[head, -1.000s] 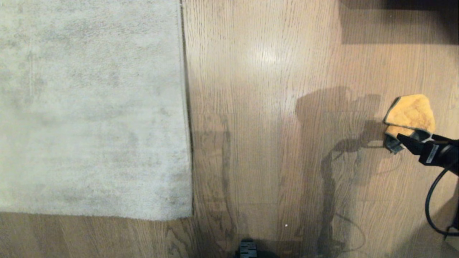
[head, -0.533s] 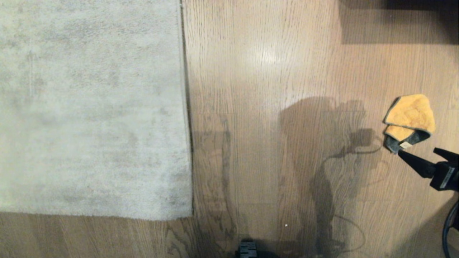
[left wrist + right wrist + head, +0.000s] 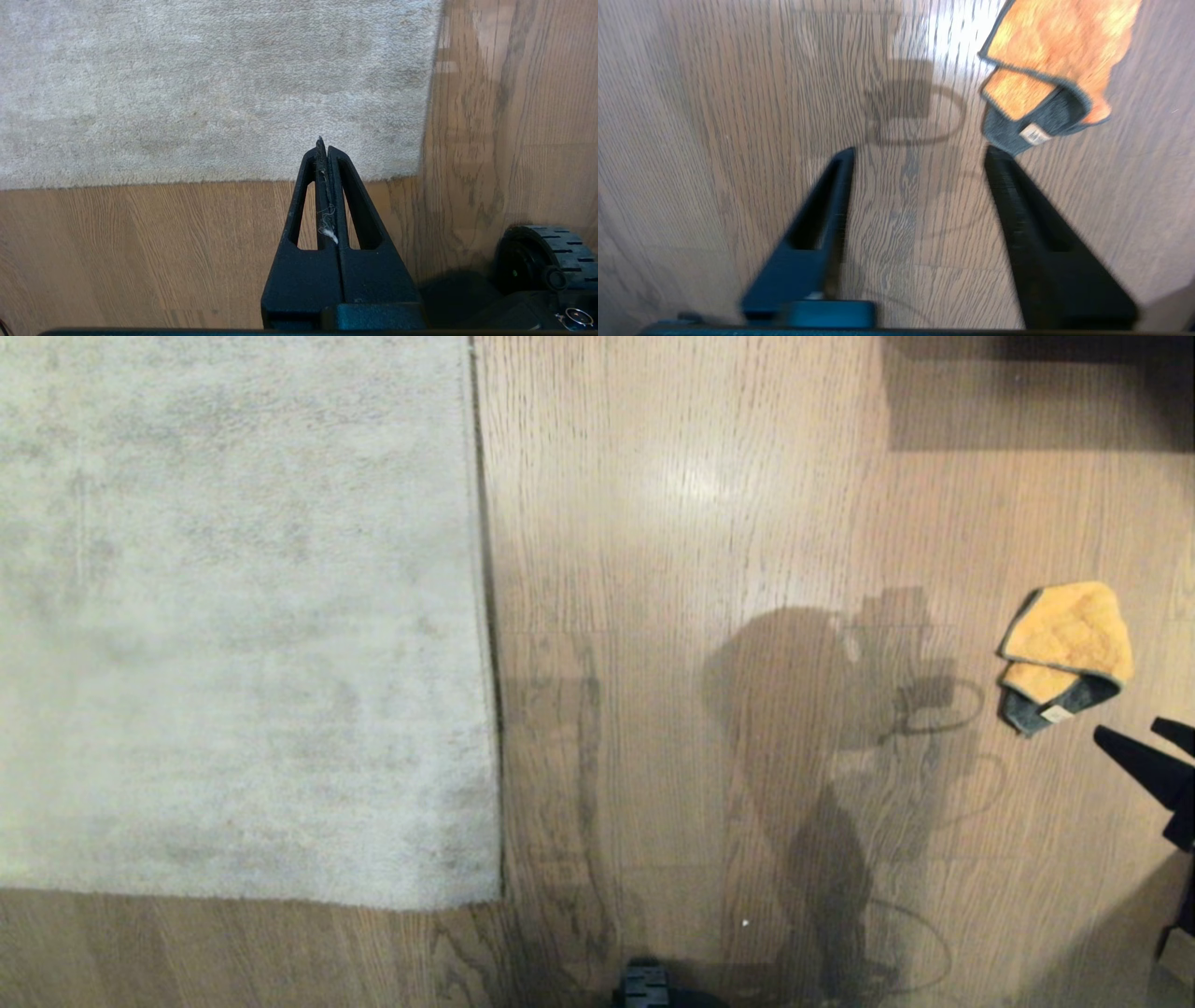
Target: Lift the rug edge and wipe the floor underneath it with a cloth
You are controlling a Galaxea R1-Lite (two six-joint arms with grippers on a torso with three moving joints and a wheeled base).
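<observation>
The pale grey-beige rug (image 3: 233, 616) lies flat at the left. Its straight rug edge (image 3: 485, 616) and near corner (image 3: 493, 894) rest on the brown wood floor (image 3: 672, 756). The orange cloth (image 3: 1066, 633) with a dark grey trim lies crumpled on the floor at the right. My right gripper (image 3: 1131, 730) hangs just short of the cloth (image 3: 1059, 42), open and empty, one fingertip (image 3: 994, 156) close to the grey corner. My left gripper (image 3: 323, 145) is shut and empty above the rug's near corner (image 3: 420, 170), with a bit of lint between its fingers.
A dark shadowed block (image 3: 1036, 392) fills the far right corner. Part of my base (image 3: 644, 985) shows at the bottom edge, and a black wheel (image 3: 542, 256) sits beside the left arm. Bare floor lies between rug and cloth.
My right gripper has drawn back from the cloth's grey corner toward the lower right edge of the head view. The cloth stays where it lay. The left arm has not moved.
</observation>
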